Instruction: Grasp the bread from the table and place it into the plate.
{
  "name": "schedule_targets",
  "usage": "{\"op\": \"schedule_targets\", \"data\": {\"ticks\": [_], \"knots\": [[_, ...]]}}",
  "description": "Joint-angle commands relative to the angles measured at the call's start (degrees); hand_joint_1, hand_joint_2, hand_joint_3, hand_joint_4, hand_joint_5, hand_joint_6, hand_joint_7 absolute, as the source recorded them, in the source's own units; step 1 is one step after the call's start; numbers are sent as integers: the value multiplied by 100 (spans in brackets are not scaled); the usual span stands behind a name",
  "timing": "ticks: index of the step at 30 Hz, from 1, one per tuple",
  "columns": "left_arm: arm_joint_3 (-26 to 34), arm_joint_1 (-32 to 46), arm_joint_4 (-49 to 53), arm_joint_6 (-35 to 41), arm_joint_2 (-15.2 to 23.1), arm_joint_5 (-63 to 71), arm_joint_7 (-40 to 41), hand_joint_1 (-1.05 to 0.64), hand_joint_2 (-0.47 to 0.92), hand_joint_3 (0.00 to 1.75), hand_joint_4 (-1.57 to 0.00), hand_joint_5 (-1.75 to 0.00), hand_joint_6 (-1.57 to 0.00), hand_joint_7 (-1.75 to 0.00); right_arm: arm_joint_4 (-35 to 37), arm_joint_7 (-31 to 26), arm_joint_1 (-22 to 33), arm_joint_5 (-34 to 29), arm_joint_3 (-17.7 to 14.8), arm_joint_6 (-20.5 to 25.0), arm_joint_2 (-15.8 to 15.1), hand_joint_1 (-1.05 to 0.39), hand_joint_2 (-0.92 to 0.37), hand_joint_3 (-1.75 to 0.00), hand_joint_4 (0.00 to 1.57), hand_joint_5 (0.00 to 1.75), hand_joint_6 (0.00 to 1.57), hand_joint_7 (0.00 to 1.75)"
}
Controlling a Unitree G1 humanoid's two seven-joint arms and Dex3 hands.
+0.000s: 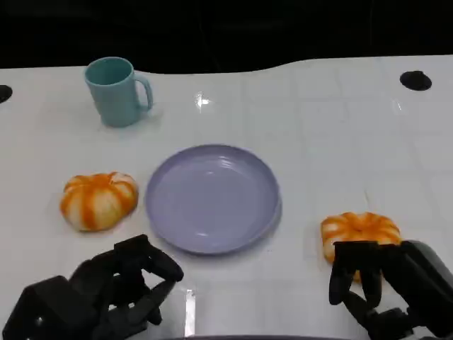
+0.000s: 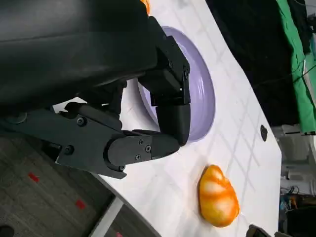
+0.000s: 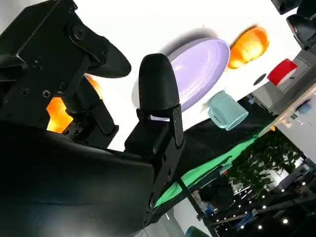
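Bread [image 1: 360, 231] beside unmarked plate [image 1: 212, 198]

Left robot hand [image 2: 148, 113] empty over white table [image 2: 163, 182], lilac plate [image 2: 205, 94] beyond, orange-striped bread [image 2: 218, 196] nearby

Head view looks down over table; both wrist views close behind fingers, tilted; all share plate [image 1: 212, 198].

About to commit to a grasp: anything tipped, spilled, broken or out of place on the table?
Nothing stands out. The teal mug stands upright, the purple plate lies flat and bare, and both bread rolls, the left one and the right one, sit intact on the table.
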Motion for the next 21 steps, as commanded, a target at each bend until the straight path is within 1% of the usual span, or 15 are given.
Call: {"op": "schedule_targets", "data": {"ticks": [1,10,13,16,18,20,21], "knots": [[18,-37,73,-92,83,21,-36,-37,92,46,-63,-175,-59,-135,65,-70,-59,-36,-13,-50,-53,-1,-18,-137,102,175,93,140],[52,-33,60,-47,88,-34,-55,-36,92,46,-63,-175,-58,-135,33,-47,-46,17,-24,-69,-31,2,-17,-139,100,174,94,137],[58,-9,51,-32,92,-38,-54,-36,92,46,-63,-175,-58,-135,41,-66,-23,16,-17,-109,-24,2,-16,-141,98,173,94,131],[53,28,1,-9,102,-18,-42,-36,92,46,-65,-175,-59,-135,-1,-62,11,16,-28,-119,-31,0,-15,-141,97,170,95,123],[62,29,-7,-2,100,-55,-63,-36,92,47,-65,-175,-59,-135,-81,-43,45,34,-40,-77,-22,-1,-17,-139,96,169,94,117],[61,22,-11,-5,102,-41,-56,-36,92,47,-64,-175,-58,-134,-132,-89,57,-20,-58,-64,-14,-2,-20,-132,89,162,92,104],[60,17,-7,-18,104,-28,-51,-37,92,46,-63,-175,-59,-134,-153,-138,57,-62,-72,-62,1,-2,-21,-130,88,155,91,97]]}}
